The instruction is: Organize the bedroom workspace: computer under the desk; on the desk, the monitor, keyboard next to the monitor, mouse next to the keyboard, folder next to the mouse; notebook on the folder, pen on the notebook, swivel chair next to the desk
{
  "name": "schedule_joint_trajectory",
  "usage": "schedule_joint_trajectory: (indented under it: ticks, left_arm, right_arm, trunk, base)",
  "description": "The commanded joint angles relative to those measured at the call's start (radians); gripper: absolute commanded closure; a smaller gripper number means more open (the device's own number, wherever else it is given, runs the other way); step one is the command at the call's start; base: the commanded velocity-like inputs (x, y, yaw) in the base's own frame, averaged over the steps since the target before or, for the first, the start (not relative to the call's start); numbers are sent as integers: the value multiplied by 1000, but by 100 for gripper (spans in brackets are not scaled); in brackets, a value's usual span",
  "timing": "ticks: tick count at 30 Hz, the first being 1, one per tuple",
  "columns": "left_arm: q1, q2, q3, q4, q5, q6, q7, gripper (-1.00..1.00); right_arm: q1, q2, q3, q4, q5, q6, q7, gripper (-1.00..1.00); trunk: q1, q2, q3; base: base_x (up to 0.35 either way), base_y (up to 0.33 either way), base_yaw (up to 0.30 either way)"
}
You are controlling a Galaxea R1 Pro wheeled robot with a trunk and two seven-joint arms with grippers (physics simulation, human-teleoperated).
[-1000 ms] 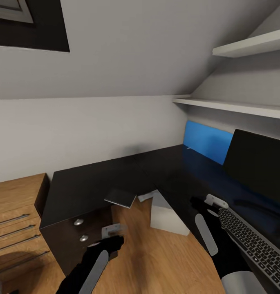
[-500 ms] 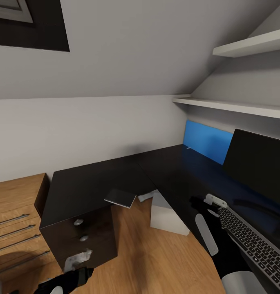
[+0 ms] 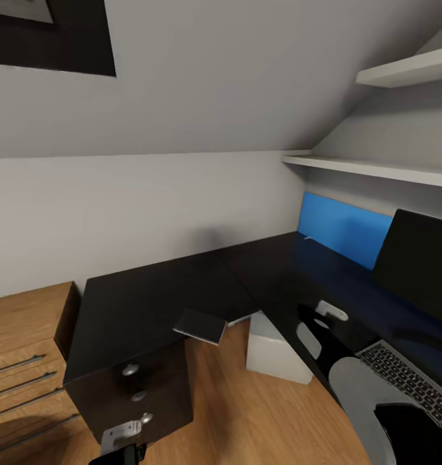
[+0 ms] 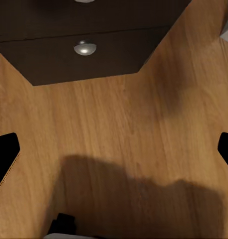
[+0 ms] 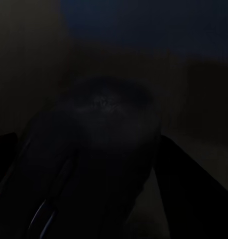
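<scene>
The notebook (image 3: pixel 201 325) overhangs the bench's (image 3: pixel 156 290) inner edge; the computer (image 3: pixel 275 352) stands on the floor beneath; the keyboard (image 3: pixel 411 384) lies before the monitor (image 3: pixel 417 265); left end effector (image 4: pixel 114 149) spread open above the floor; right end effector (image 3: pixel 321 316) over the mouse (image 5: pixel 111 129), grip unclear.

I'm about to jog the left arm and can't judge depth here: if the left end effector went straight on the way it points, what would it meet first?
Most likely the wooden floor: the left wrist view looks down on bare boards ahead of the left end effector. The desk's drawer unit sits off to one side of that line. Depth is hard to judge.
</scene>
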Motion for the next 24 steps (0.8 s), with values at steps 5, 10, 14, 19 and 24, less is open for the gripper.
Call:
schedule_joint_trajectory:
  ticks: [5,10,14,19,24]
  left_arm:
    - [-1,-1,-6,8,9,0,9,-100]
    - [0,-3,-50,35,9,-4,14,-100]
    - [0,-3,-64,86,7,-50,11,-100]
    - [0,-3,-104,106,6,-128,9,-100]
    - [0,1,-181,107,4,-140,14,-100]
  right_arm:
    - [-21,-10,2,44,-12,-33,14,100]
    - [-24,-21,-24,68,-20,-38,16,100]
    - [-24,-40,-51,91,-20,-38,15,100]
    - [-24,-100,-59,111,-21,-28,9,100]
    - [-24,-119,-61,121,-21,-26,-4,100]
  trunk:
    - [1,-1,-1]
    - [1,-1,-1]
    - [1,-1,-1]
    - [1,-1,-1]
    - [1,-1,-1]
  base:
    - [311,39,0]
    - [298,-156,0]
    - [153,-111,0]
    - [27,-20,0]
    - [3,-2,0]
